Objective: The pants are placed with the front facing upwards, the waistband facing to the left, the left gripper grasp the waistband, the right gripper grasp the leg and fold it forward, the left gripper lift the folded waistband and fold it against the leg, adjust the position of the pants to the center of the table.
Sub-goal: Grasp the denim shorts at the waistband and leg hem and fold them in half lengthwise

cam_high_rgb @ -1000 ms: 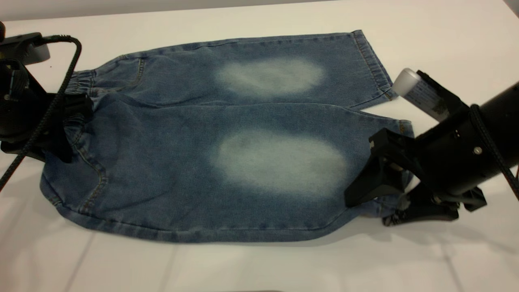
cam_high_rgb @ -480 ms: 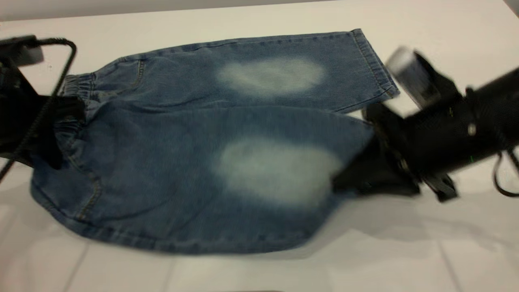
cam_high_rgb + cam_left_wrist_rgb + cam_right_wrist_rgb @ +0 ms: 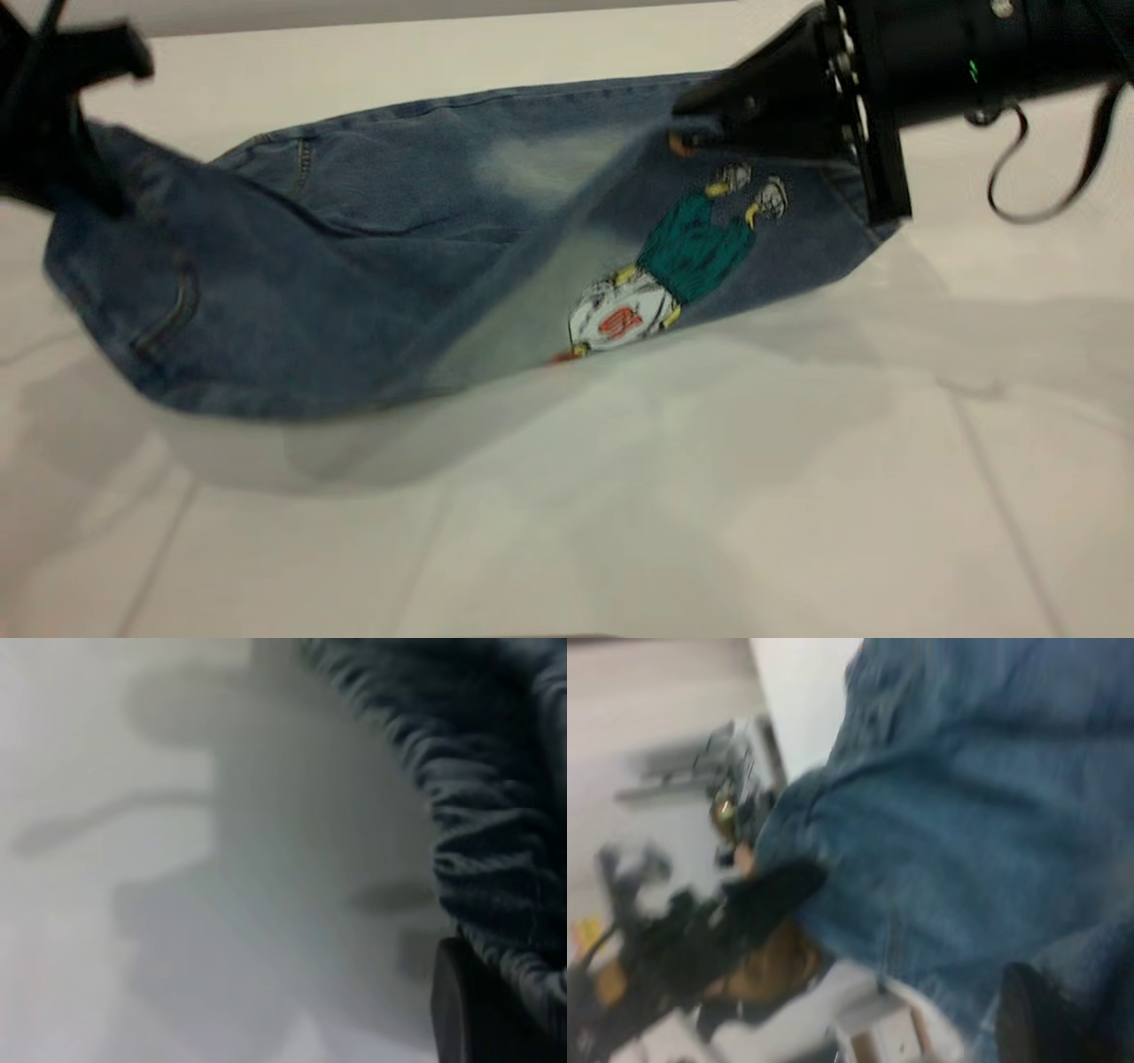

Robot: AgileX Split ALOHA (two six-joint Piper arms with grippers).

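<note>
Pants (image 3: 292, 266) lengthwise L-R, waistband (image 3: 496, 842) left.

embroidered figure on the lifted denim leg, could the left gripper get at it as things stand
Probably not. The left gripper is at the far left, apparently clamped on the gathered dark-blue waistband of the blue denim pants. The embroidered figure hangs just below the right gripper, so reaching it means releasing.

1. The pants (image 3: 292, 275) are blue denim; the near leg is lifted off the counter (image 3: 620, 496) and swung over the far leg, showing a printed figure on its underside.
2. The waistband (image 3: 496, 842), dark and puckered, is raised at the left.
3. The far leg lies flat.
</note>
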